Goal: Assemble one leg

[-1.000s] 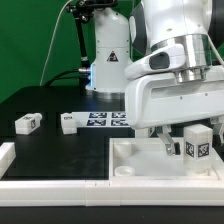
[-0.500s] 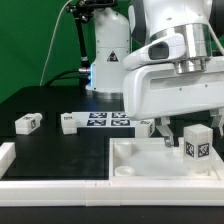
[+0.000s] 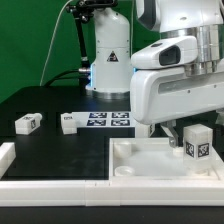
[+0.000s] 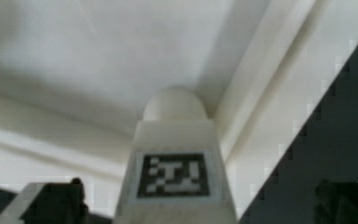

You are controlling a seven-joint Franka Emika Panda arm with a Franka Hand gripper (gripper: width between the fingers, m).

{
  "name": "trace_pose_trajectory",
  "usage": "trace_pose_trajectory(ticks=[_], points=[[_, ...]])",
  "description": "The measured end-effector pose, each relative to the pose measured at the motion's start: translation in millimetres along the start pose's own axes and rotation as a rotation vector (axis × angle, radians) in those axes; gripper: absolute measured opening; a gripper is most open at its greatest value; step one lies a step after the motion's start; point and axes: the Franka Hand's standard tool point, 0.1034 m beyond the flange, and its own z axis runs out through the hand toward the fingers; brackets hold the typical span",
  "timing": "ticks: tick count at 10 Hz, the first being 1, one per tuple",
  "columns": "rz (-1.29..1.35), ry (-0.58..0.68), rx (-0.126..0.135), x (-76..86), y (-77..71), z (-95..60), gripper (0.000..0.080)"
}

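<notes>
A white leg (image 3: 197,141) with a black-and-white tag stands upright in the right part of the large white tray (image 3: 140,165). In the wrist view the leg (image 4: 176,140) rises between my two dark fingers (image 4: 51,203), with a gap on each side. My gripper (image 3: 176,136) is open and hangs just above the tray, over the leg, with one finger on each side of it. It holds nothing. Two more legs, one (image 3: 27,123) and another (image 3: 68,121), lie on the black table at the exterior view's left.
The marker board (image 3: 105,120) lies on the table behind the tray. Another small white block (image 3: 144,127) shows partly under my hand. A white robot base (image 3: 108,55) stands at the back. A low white rim (image 3: 6,155) edges the table's front left.
My hand has risen and drawn a little to the exterior view's right. The upright leg stays where it was in the tray.
</notes>
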Motion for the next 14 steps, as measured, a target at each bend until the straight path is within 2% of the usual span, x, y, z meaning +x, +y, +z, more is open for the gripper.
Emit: trace_pose_trajectory(ticks=[2,6,8,9,10,12,14], points=[[0.008,0.023,-0.010,4.4,7.6,-2.4,0.0649],[0.009,0.027,-0.013,5.0,9.4,-3.7,0.0649],[0.009,0.026,-0.012,4.8,9.4,-3.5,0.0404],[0.011,0.026,-0.012,4.8,9.2,-3.5,0.0404],[0.034,0.026,-0.010,4.8,8.7,-3.3,0.0290],[0.075,0.027,-0.008,4.9,8.0,-3.1,0.0290],[0.223,0.027,0.001,4.8,6.2,-2.7,0.0290]])
